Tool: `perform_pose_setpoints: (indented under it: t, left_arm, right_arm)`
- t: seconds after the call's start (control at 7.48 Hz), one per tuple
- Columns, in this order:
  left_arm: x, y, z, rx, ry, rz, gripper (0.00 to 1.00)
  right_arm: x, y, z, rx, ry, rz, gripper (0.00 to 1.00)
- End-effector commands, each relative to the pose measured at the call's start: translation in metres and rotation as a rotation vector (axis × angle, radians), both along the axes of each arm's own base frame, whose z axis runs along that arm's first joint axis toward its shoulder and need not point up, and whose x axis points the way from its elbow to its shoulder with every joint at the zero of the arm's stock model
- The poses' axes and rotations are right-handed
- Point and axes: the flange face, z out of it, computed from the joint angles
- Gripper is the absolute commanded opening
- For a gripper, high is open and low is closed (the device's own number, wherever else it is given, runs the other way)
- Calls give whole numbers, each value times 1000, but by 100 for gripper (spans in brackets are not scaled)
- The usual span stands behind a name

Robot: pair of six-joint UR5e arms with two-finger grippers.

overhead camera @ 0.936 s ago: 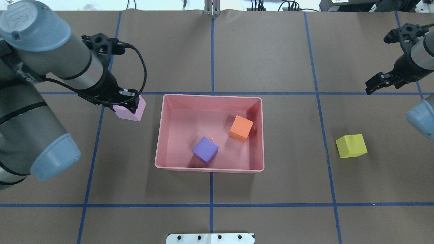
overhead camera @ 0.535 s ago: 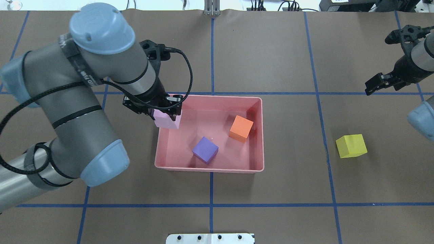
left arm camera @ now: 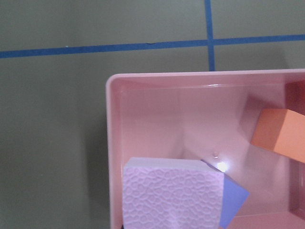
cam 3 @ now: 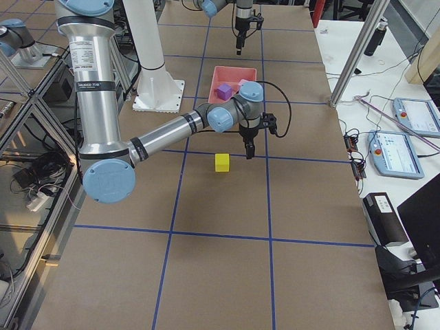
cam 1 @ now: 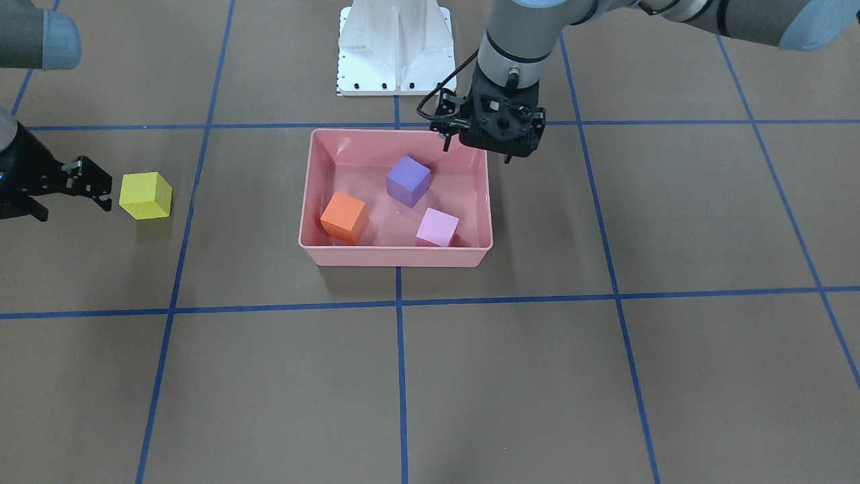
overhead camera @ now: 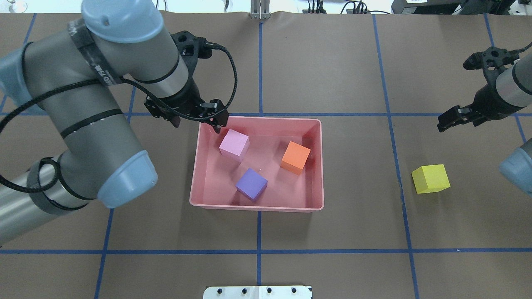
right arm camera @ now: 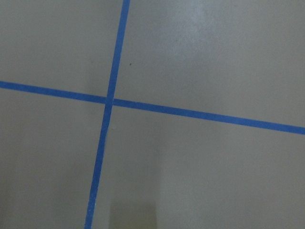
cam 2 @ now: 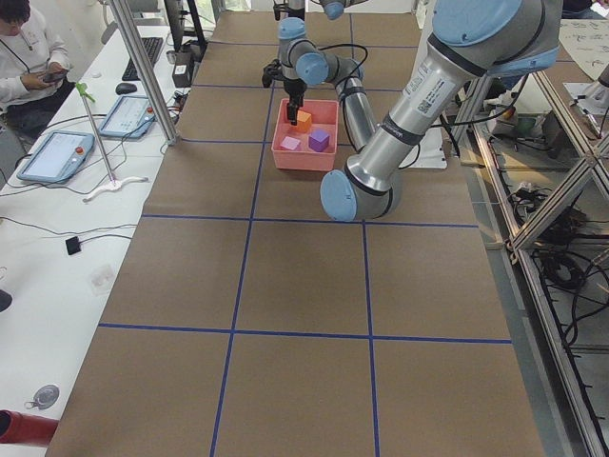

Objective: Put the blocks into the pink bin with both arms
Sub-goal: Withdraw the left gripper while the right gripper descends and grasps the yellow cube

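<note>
The pink bin (overhead camera: 257, 119) holds three blocks: the lilac-pink one (overhead camera: 234, 143) at its far left, the orange one (overhead camera: 296, 157) and the purple one (overhead camera: 251, 183). My left gripper (overhead camera: 197, 121) hangs open and empty over the bin's far-left corner, just beside the lilac block. The left wrist view shows the lilac block (left arm camera: 174, 193), the orange block (left arm camera: 279, 136) and the bin's rim (left arm camera: 110, 143). The yellow block (overhead camera: 431, 178) lies on the table to the right of the bin. My right gripper (overhead camera: 451, 118) is open and empty, farther back than the yellow block.
Brown paper with blue tape lines covers the table (overhead camera: 332, 249). The white pedestal base (cam 1: 393, 47) stands on the robot's side of the bin. The right wrist view shows only paper and tape lines.
My left gripper carried the lilac block over the bin's corner and opened. The block now lies in the bin. My right gripper has shifted slightly toward the yellow block.
</note>
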Motion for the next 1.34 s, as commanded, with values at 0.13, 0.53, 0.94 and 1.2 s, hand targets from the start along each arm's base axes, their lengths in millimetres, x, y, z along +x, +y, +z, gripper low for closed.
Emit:
perform_pose_setpoints:
  t: [0.13,0.53,0.94,1.2]
  left_arm:
    - [-128,-56,140,144,-82,165,100]
    - [-145,-58,164,152,-101,179,100]
    - [-147,-57,172,149,-106,182,100]
    - [-146,-56,173,147,-106,184,100]
  right_arm:
    - [-22,47,19,2,-42,7,100]
    - [-70,73,24,7,-5,53,100]
    - [-82,93,45,20,26,49,100]
    - [-95,96,70,33,58,42,100]
